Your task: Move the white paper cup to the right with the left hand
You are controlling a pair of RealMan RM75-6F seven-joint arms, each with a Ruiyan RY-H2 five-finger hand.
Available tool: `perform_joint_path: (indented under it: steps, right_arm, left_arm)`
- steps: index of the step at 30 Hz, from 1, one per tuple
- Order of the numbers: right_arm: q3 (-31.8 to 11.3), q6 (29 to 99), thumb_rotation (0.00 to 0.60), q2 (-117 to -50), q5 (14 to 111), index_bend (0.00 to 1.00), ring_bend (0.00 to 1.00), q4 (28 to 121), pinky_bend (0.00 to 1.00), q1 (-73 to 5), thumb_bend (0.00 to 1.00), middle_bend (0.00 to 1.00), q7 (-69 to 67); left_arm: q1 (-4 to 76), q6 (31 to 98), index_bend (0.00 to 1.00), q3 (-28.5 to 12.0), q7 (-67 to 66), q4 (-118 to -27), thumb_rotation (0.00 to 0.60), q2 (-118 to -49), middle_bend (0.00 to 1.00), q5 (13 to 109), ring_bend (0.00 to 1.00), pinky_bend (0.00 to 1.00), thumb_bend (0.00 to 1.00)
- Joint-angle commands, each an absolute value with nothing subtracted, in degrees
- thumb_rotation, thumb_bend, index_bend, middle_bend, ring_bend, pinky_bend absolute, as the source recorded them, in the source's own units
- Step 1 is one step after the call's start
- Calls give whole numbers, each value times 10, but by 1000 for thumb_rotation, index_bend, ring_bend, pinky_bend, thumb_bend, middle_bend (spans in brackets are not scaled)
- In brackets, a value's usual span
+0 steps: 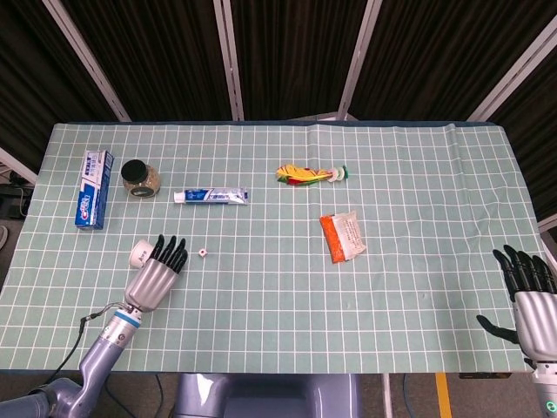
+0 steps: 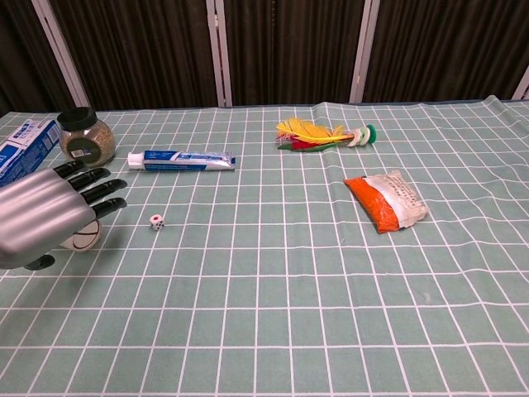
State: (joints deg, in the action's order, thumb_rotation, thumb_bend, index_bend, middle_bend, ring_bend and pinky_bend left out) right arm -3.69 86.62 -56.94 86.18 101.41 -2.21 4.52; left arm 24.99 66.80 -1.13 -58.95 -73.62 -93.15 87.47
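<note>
The white paper cup point(image 1: 139, 253) lies on its side at the left of the green grid mat, mostly hidden behind my left hand. In the chest view only its closed base point(image 2: 84, 239) peeks out below the fingers. My left hand point(image 1: 157, 273) is low beside the cup, tilted with fingers stretched out, holding nothing; the chest view shows the same hand point(image 2: 50, 215) large at the left edge. My right hand point(image 1: 527, 292) stays at the near right corner with its fingers spread and nothing in it.
A small white die point(image 1: 202, 252) lies just right of the cup. Behind are a blue toothpaste box point(image 1: 90, 187), a black-lidded jar point(image 1: 138, 178) and a toothpaste tube point(image 1: 210, 197). A feather toy point(image 1: 309, 174) and an orange packet point(image 1: 342, 236) lie mid-table.
</note>
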Motion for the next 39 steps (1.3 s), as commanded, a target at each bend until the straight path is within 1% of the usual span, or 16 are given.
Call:
perform_joint_path:
  steps: [1,5,9,11,14,19,21,26,28,31,32,34,36,38,39]
  right_arm:
    - [-37,868,600,-569,861,0,0,1014,0,-22,0,0,45]
    - [-38,869,600,-568,862,0,0,1015,0,-21,0,0,43]
    - [-38,868,600,-568,862,0,0,1014,0,-22,0,0,43]
    - [-38,868,600,-568,861,0,0,1014,0,-22,0,0,42]
    - [-38,868,600,-569,861,0,0,1013,0,-22,0,0,43]
    - [-37,867,600,-570,862,0,0,1013,0,-22,0,0,45]
    - [-37,867,600,-570,861,0,0,1013,0,-22,0,0,46]
    - [-37,866,600,-570,861,0,0,1014,0,-22,0,0,47]
    - [-37,866,600,-571,861,0,0,1014,0,-22,0,0,48]
    - [-36,865,600,-572,861,0,0,1014,0,-22,0,0,50]
    - [-37,864,600,-572,859,5,0,1014,0,-23,0,0,51]
    - [-38,862,600,-573,857,72,0,1013,0,-24,0,0,52]
    - [-38,860,600,-574,856,71,0,1013,0,-25,0,0,52]
    - [-38,860,600,-574,855,1,0,1013,0,-25,0,0,53]
    - [-38,859,600,-574,855,0,0,1013,0,-25,0,0,53]
  left_arm:
    - [254,665,177,-16,-586,-716,600,-942,77,866,103,206,0]
    - [255,667,238,-19,-577,-700,600,-950,121,861,149,230,0]
    - [256,667,374,-18,-573,-695,600,-951,216,858,242,317,0]
    - [257,669,466,-20,-567,-690,600,-953,294,855,314,382,0]
    - [256,673,558,-22,-564,-688,600,-955,370,851,380,433,0]
    - [255,683,575,-31,-544,-702,600,-944,382,844,390,441,0]
    - [256,696,575,-44,-499,-727,600,-928,382,842,390,441,0]
    - [258,701,569,-74,-328,-795,600,-891,371,832,391,441,0]
    - [257,695,567,-100,-171,-838,600,-871,361,813,393,441,0]
    - [255,695,568,-134,6,-864,600,-857,360,795,392,441,0]
    - [251,691,568,-162,110,-879,600,-861,360,764,391,440,0]
    - [249,673,569,-183,198,-887,600,-865,360,729,387,437,0]
    - [251,661,572,-197,242,-882,600,-873,360,704,385,434,0]
    - [256,654,575,-202,255,-866,600,-887,360,689,385,434,0]
    - [258,650,575,-203,259,-862,600,-891,360,684,385,433,0]
